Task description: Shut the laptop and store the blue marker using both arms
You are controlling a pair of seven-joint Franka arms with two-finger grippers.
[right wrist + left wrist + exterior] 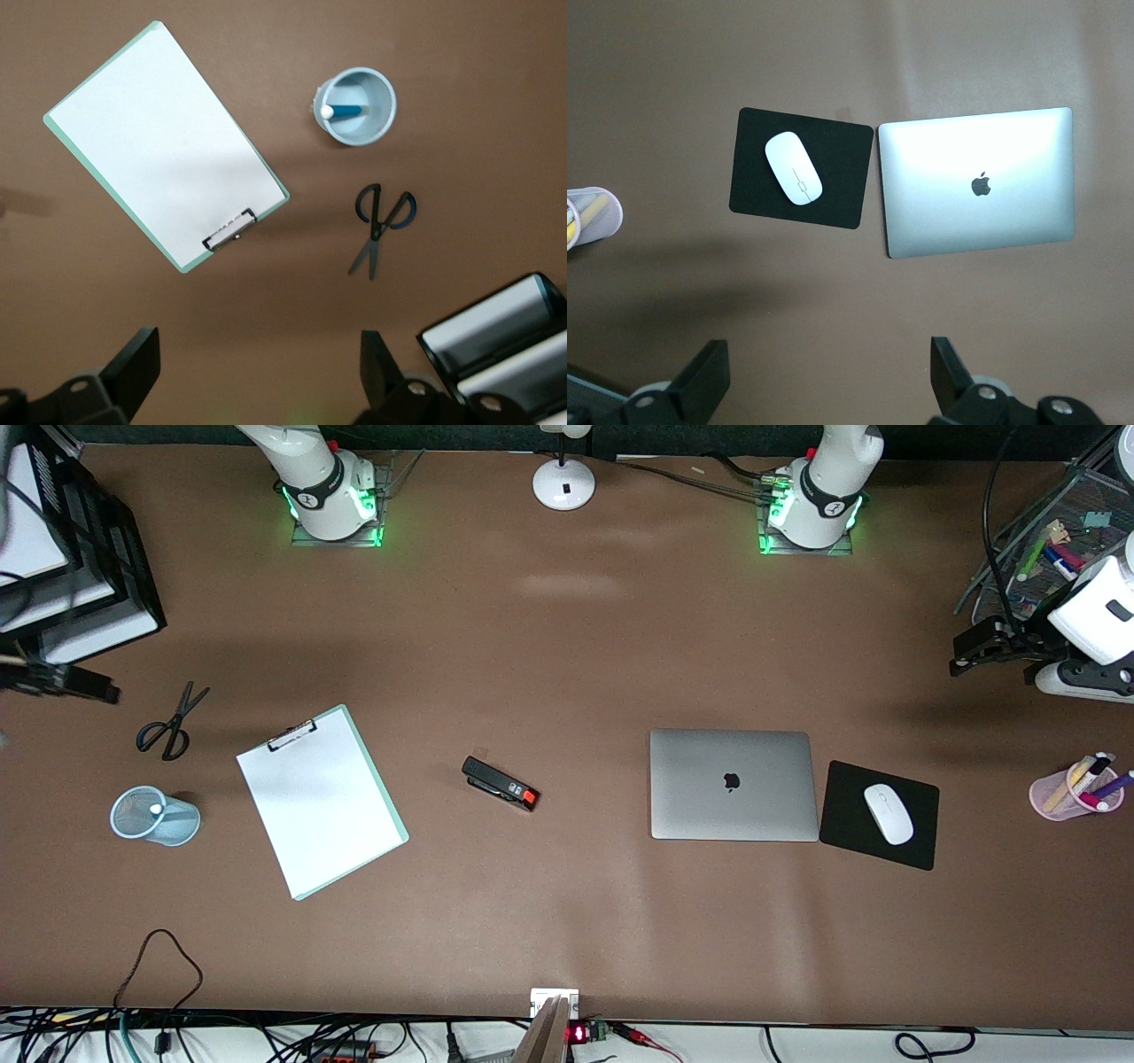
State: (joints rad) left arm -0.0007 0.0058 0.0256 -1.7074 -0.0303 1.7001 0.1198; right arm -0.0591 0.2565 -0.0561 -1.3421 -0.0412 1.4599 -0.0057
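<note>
The left arm waits while the right one moves, jaws spread wide and empty.
Taking the front view as a clock face, the laptop (pixel 733 784) lies closed at 4 o'clock, just beside a mouse pad (pixel 842 815). The blue marker (pixel 345 111) stands in a pale-blue cup (pixel 155 816) at 8 o'clock. The left gripper (pixel 961 657) hangs at 2 o'clock and the right gripper (pixel 257 367) at 9 o'clock, both over the tabletop (pixel 567 646).

A brown worktop (pixel 567 646) fills the scene under soft overhead light, with pale glare patches. A white lamp base (pixel 563 483) stands at its edge, and what appear to be cables (pixel 266 1041) trail below.
</note>
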